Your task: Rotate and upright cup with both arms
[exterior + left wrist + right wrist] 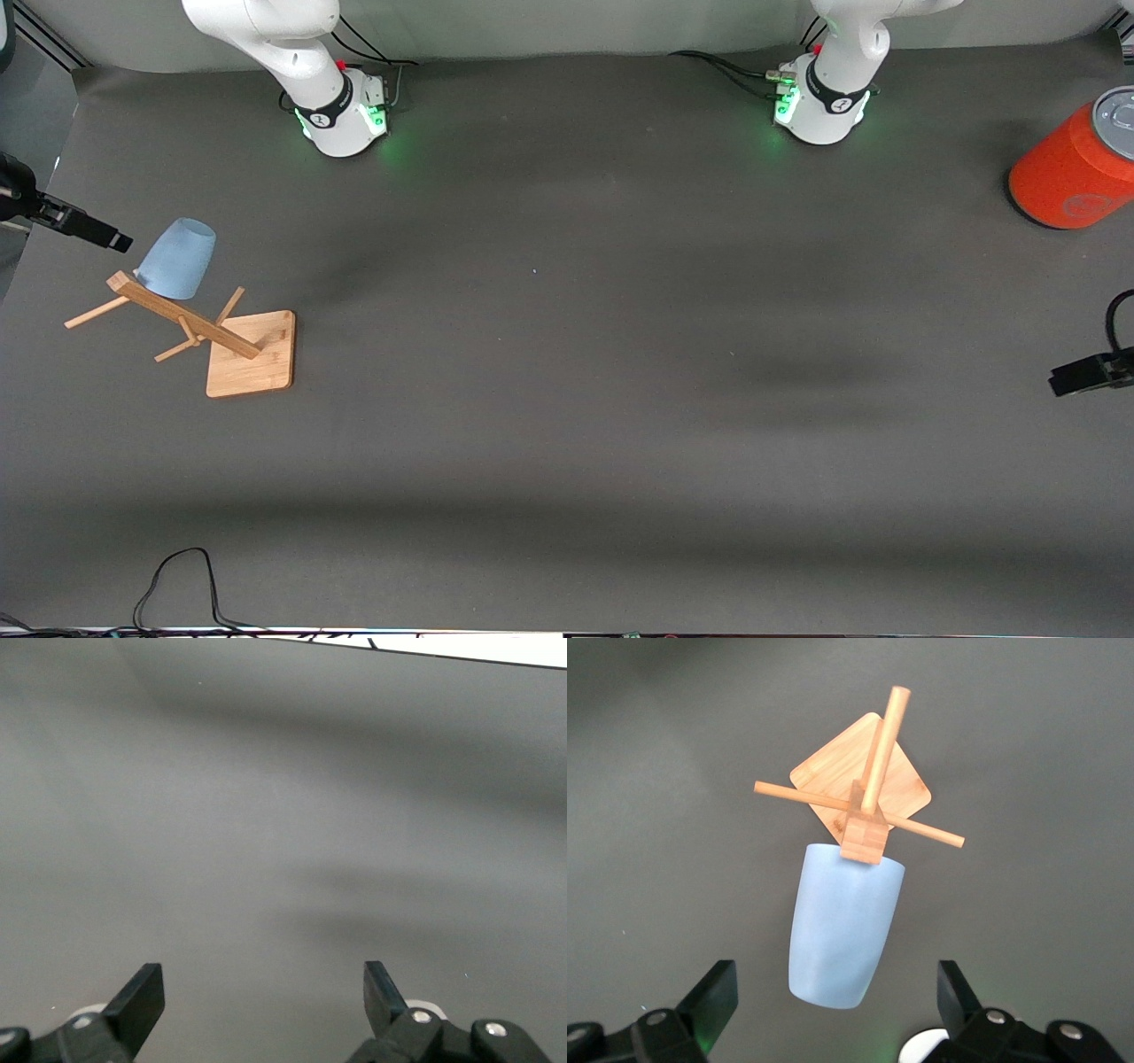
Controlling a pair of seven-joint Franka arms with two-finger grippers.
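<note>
The right arm (292,53) rises from its white base at about eleven o'clock of the front view, green light glowing at its foot, and leaves the frame upward. The right gripper (113,237) enters again at nine o'clock, pointing toward three o'clock; in its wrist view the right gripper (837,997) has its two black fingers (713,997) spread wide with nothing between them. The left arm (842,62) stands on its base at one o'clock. The left gripper (1076,377) shows at the three o'clock edge, moving; in its wrist view its fingers (142,997) stand wide apart and empty.
</note>
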